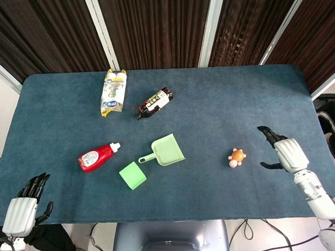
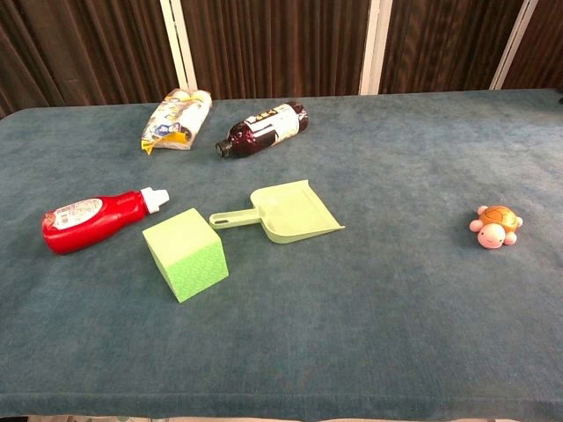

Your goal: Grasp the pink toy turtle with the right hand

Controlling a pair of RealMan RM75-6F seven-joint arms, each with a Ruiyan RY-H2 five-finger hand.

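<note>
On blue table (image 1: 221,96), right hand (image 1: 289,153) fingers (image 1: 265,134) spread, empty.

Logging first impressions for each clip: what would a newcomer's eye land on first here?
Probably the pink toy turtle, alone on the blue table, with the open right hand beside it, not touching. Then the bright cluster at left: red bottle, green dustpan and green block.

Pink toy turtle (image 1: 236,156) (image 2: 496,225) with orange-brown shell, upright on the blue table, right side
</note>
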